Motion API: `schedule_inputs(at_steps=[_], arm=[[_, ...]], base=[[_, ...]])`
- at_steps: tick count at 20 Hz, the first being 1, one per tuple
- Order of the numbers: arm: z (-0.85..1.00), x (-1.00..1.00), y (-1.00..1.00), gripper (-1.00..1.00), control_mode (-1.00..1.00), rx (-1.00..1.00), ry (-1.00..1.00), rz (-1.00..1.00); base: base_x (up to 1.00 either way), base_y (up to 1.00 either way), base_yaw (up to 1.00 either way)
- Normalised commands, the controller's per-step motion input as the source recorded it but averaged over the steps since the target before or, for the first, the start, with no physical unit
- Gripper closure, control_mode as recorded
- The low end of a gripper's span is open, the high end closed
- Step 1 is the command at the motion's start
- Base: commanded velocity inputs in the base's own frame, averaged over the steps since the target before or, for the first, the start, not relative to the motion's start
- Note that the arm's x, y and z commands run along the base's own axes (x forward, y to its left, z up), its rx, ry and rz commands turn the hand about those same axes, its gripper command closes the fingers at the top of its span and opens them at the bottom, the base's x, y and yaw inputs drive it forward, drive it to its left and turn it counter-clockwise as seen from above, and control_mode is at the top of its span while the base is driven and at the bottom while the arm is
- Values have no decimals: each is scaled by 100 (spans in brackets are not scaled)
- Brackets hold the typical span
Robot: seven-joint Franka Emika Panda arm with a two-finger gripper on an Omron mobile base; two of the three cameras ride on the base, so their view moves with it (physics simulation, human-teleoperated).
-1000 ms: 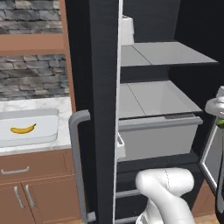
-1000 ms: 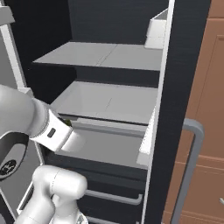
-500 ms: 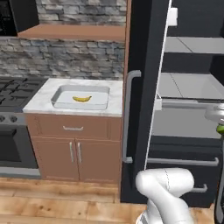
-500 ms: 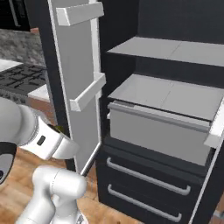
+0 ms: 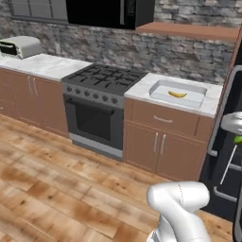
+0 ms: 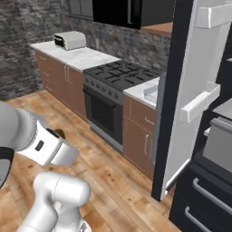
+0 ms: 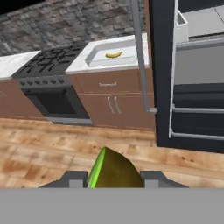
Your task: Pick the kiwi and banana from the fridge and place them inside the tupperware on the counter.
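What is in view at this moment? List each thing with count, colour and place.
kiwi: 1, green and olive, held between the fingers
banana: 1, yellow, inside the tupperware
tupperware: 1, pale grey-white, on the counter
counter: white marble, beside the stove
fridge: 1, black, door open
stove: 1, black, between the counters
toaster: 1, white, far counter
fingers: 2, dark, shut on the kiwi

wall: grey stone (image 5: 94, 45) | floor: wood planks (image 5: 61, 184) | stove: black (image 5: 104, 78) | cabinets: brown (image 5: 163, 142)
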Motion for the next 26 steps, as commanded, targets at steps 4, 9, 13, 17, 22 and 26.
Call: schedule_inputs(at_steps=[4,9,13,17,22,26], arm=[[0,0,0,100,100,0,0,0],[0,0,0,100,100,0,0,0],[0,0,0,100,100,0,0,0],[0,0,0,100,100,0,0,0],[0,0,0,100,100,0,0,0],[0,0,0,100,100,0,0,0]], base=[[59,50,5],[82,41,-12],[88,40,-10],[97,11,-23],[100,18,-42],[99,37,-50]])
